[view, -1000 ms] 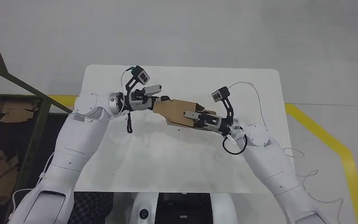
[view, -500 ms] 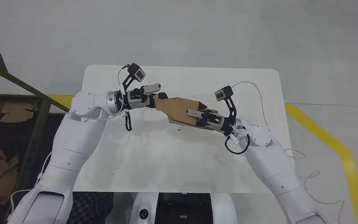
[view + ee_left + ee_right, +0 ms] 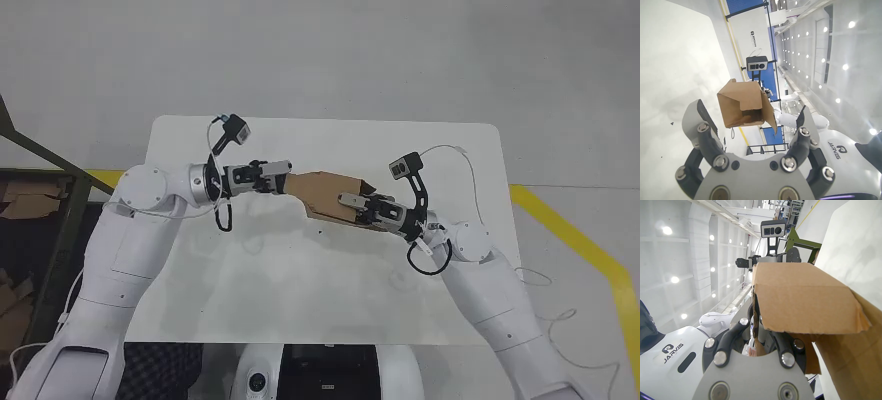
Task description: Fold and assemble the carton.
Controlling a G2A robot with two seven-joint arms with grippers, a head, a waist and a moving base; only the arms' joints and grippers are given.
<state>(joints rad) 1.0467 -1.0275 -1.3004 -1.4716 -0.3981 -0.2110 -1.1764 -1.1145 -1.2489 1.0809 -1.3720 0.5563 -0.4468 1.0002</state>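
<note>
A brown carton [image 3: 325,193] is held in the air over the white table [image 3: 300,290], between both arms. My right gripper [image 3: 352,203] is shut on a wall at the carton's right end; in the right wrist view that cardboard wall [image 3: 802,302] runs between the fingers [image 3: 743,322]. One loose flap [image 3: 846,351] hangs beside it. My left gripper [image 3: 281,178] stands open just off the carton's left end. In the left wrist view the carton's open end [image 3: 742,106], with its inner flaps part folded, faces my left gripper [image 3: 752,103] with a gap between them.
A dark bin [image 3: 30,210] with cardboard pieces stands on the floor left of the table. A yellow floor line [image 3: 570,230] runs past the table's right side. The tabletop below the carton is bare white surface.
My left arm has kept its open gripper about in place, by the carton's left end. My right arm has carried the carton a little to the right.
</note>
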